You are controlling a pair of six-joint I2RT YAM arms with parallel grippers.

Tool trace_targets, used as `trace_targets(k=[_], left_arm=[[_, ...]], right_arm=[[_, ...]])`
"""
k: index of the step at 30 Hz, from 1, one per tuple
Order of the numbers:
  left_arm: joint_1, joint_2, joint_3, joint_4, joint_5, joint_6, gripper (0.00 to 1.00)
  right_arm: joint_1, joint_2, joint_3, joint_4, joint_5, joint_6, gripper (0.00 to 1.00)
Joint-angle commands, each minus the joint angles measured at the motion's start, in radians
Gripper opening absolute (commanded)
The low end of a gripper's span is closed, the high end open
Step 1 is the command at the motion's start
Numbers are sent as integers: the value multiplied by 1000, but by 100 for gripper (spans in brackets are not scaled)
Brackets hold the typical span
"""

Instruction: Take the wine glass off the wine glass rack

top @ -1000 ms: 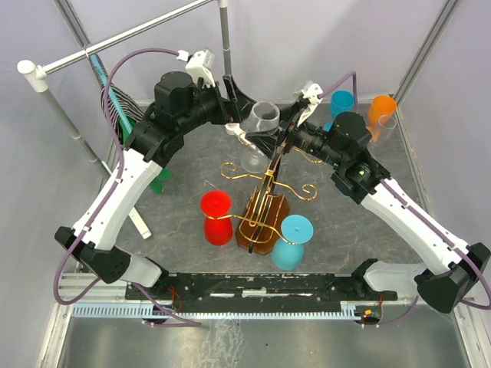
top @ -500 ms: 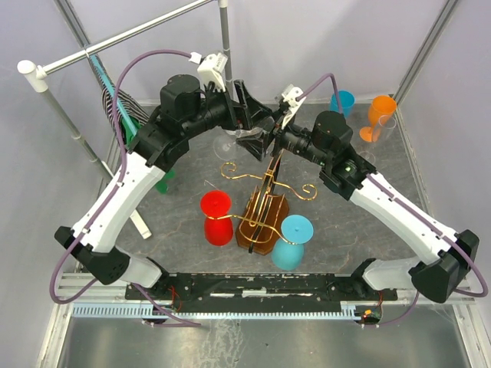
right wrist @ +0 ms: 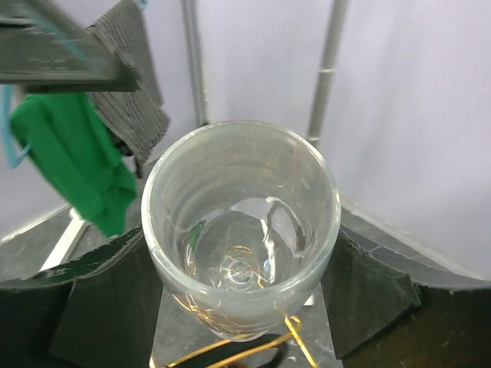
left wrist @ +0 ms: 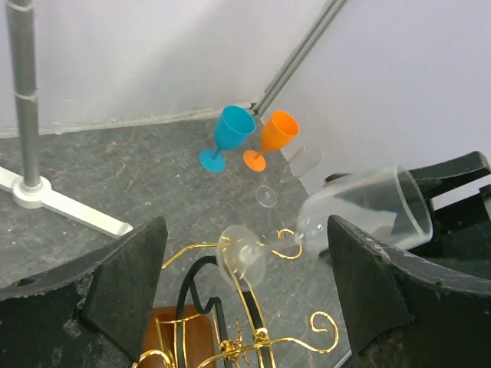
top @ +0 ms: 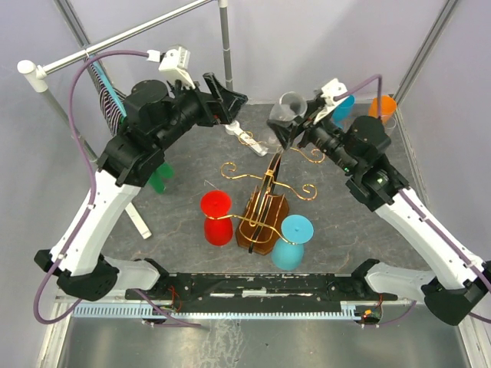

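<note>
Black and bare, the left gripper (top: 225, 103) stands with its fingers (left wrist: 126, 280) spread wide and nothing between them. Through that gap its wrist camera looks across at the wine glass (left wrist: 360, 208), which sits beyond the fingertips, nearer the right-hand finger. This arm reads as standing aside from the lift, not sharing the load.

The clear glass lies tilted almost on its side, rim up and to the right. Its stem runs down and left to its foot (left wrist: 242, 257). That foot hangs just beside a gold scroll of the wine glass rack (top: 268, 192); I cannot tell whether it touches the wire or is free of it. The tilt makes sense, since a foot hooked in a wire arm has to slide out sideways.

Below both sets of fingers, a red glass (top: 216, 217) and a turquoise glass (top: 293, 241) sit foot-up at the rack's lower arms, beside its brown wooden base (top: 259, 226).

Further right, the right gripper (top: 294, 126) is closed around the bowl of the wine glass, a pad (right wrist: 367, 295) on each side and the rim facing its own camera. Gripping the widest part likely leaves the stem free to clear the wire.

Past those fingers, close together, a blue goblet (left wrist: 230, 132) and an orange goblet (left wrist: 275, 136) stand on the grey table (top: 184, 176).
</note>
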State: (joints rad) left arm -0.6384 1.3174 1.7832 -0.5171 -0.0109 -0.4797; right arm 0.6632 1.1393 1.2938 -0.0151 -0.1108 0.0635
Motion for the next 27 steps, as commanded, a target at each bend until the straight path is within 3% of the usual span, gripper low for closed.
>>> trace_targets(k=[1, 16, 27], left_arm=[[5, -47, 14, -5, -73, 42, 92], [5, -121, -137, 31, -80, 64, 94], [5, -148, -213, 54, -77, 74, 94]], right_arm=[[-69, -44, 7, 84, 90, -10, 66], [-447, 53, -55, 163, 95, 29, 66], [-572, 188, -283, 454, 74, 51, 63]])
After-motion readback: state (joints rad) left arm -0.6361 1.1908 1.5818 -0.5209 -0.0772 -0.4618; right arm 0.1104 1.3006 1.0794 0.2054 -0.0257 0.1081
